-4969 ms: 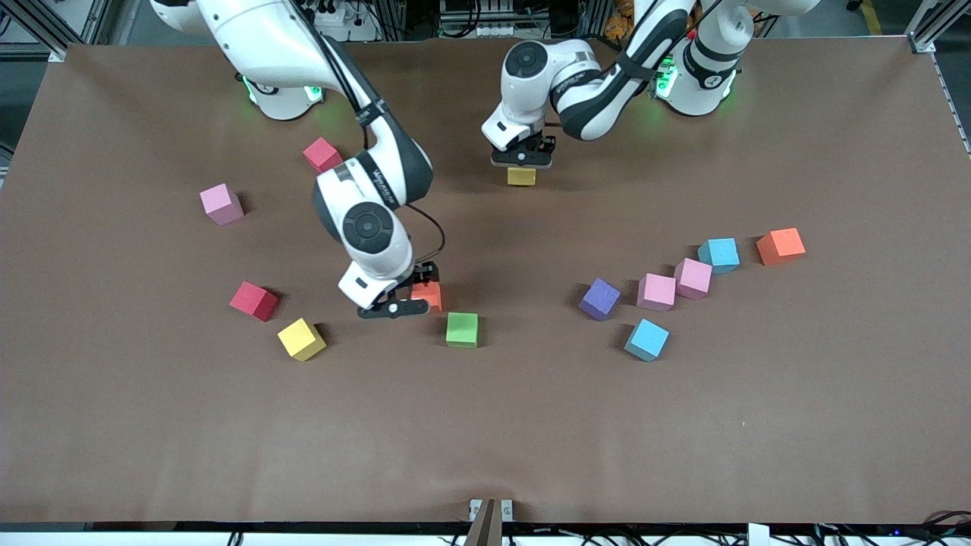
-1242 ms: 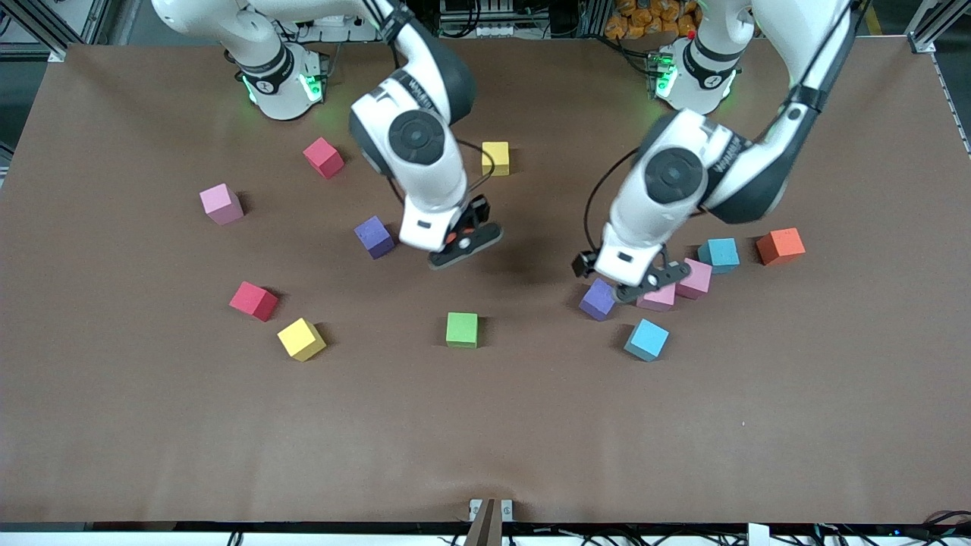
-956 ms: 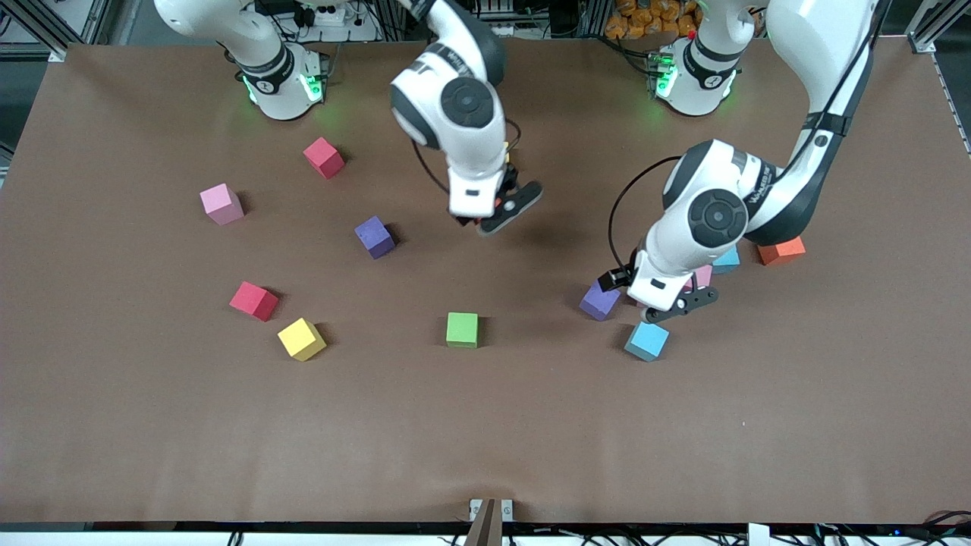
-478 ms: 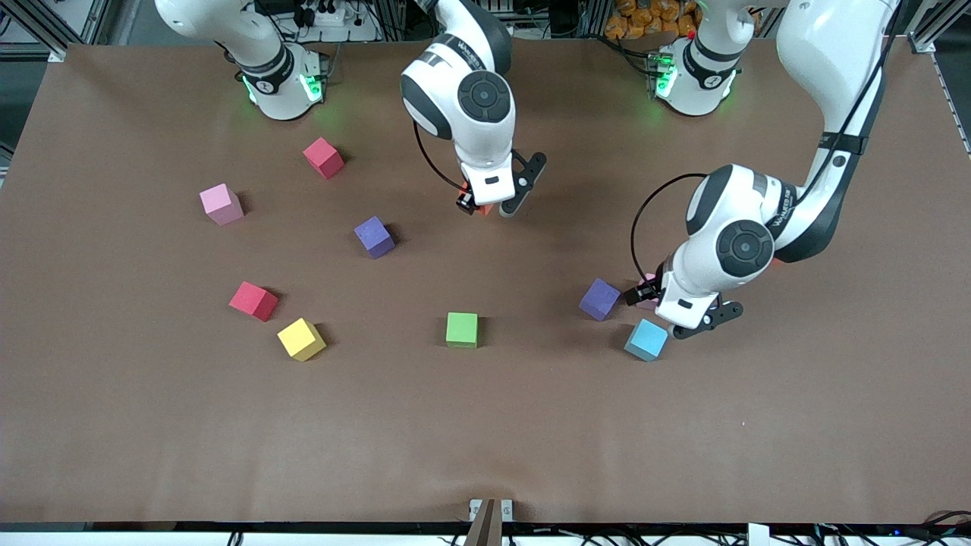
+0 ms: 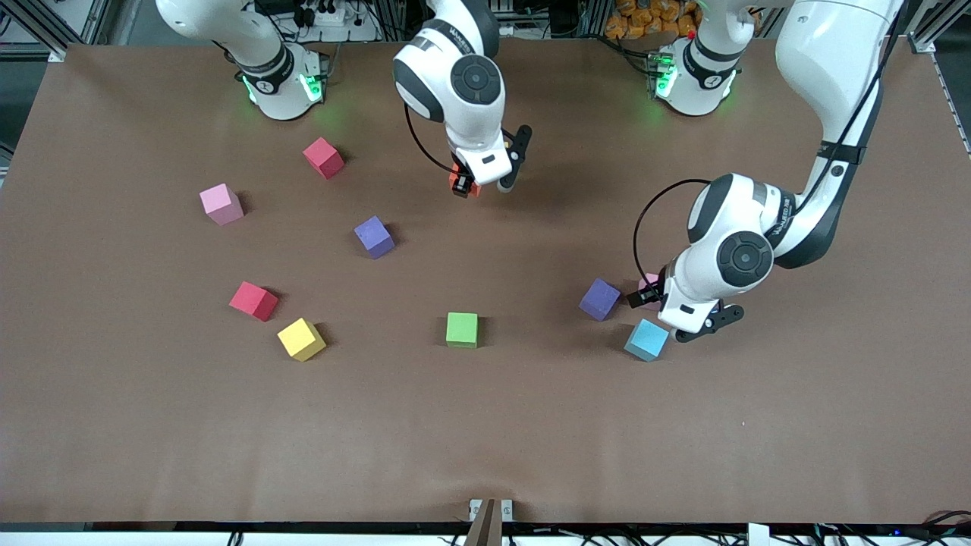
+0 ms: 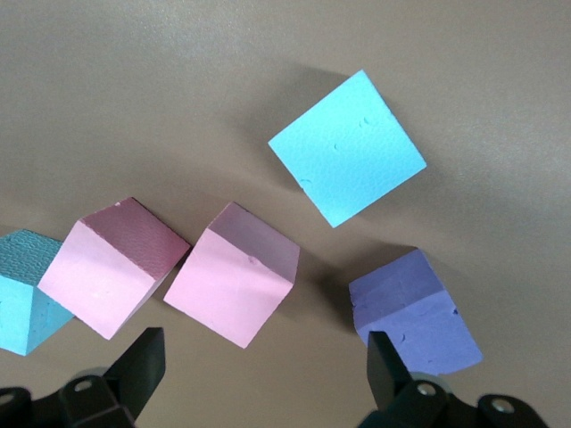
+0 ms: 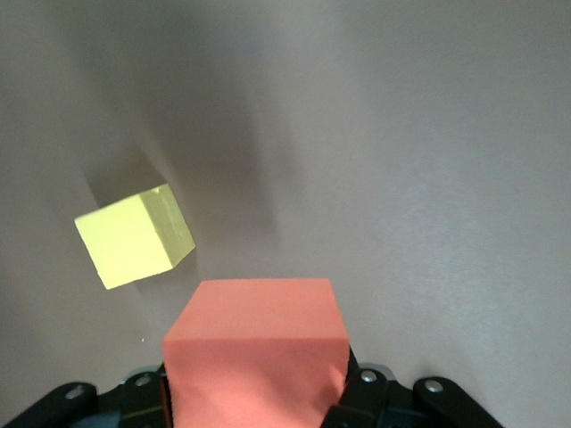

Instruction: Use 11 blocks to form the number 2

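Observation:
My right gripper (image 5: 475,185) hangs over the table's middle near the bases, shut on an orange block (image 5: 460,184) (image 7: 254,352). A yellow block (image 7: 134,236) lies on the table just beside it, hidden by the arm in the front view. My left gripper (image 5: 679,321) (image 6: 261,374) is open and well above a pink block (image 6: 232,285) (image 5: 647,283), between a purple block (image 5: 599,298) (image 6: 415,312) and a light blue block (image 5: 646,339) (image 6: 348,147). A second pink block (image 6: 111,276) and another light blue block (image 6: 22,303) sit alongside. No number 2 is in view.
Scattered toward the right arm's end are a red block (image 5: 323,157), a pink one (image 5: 221,204), a purple one (image 5: 375,236), a red one (image 5: 253,301) and a yellow one (image 5: 301,339). A green block (image 5: 462,330) lies mid-table.
My right gripper has carried the orange block toward the bases, over the yellow block. My left gripper has risen and moved far across to over the pink block, opening.

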Robot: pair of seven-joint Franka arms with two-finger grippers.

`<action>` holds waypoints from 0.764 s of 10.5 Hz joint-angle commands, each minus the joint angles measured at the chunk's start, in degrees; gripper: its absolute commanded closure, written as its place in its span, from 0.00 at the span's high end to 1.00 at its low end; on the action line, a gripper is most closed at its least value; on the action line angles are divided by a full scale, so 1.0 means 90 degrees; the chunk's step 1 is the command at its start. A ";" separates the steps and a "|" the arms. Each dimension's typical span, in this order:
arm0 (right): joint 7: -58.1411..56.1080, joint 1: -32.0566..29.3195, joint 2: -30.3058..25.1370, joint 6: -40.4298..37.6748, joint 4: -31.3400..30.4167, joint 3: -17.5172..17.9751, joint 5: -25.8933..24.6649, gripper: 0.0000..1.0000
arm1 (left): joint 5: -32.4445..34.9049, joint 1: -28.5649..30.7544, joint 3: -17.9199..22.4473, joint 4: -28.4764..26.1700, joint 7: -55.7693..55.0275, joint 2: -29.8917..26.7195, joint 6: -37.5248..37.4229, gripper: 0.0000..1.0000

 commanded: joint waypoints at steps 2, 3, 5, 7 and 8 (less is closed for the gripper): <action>-0.0163 0.0353 -0.0476 0.1110 -0.1356 -0.0013 -0.0093 0.00 | -0.0139 -0.0086 0.0206 0.0116 0.0223 0.0155 -0.0075 1.00; -0.0309 0.0373 -0.0495 0.1325 -0.1571 -0.0003 -0.0093 0.00 | -0.0110 -0.0105 0.0215 0.0135 0.0234 0.0203 -0.0046 1.00; -0.0932 0.0393 -0.0524 0.1813 -0.1963 -0.0003 -0.0093 0.00 | -0.0071 -0.0241 0.0371 0.0165 0.0282 0.0204 -0.0036 1.00; -0.1179 0.0393 -0.0534 0.1894 -0.2033 0.0007 -0.0084 0.00 | -0.0070 -0.0474 0.0488 0.0175 0.0575 0.0204 0.0023 1.00; -0.1179 0.0412 -0.0525 0.1913 -0.2042 0.0036 -0.0074 0.00 | -0.0042 -0.0457 0.0537 0.0184 0.0595 0.0204 0.0032 1.00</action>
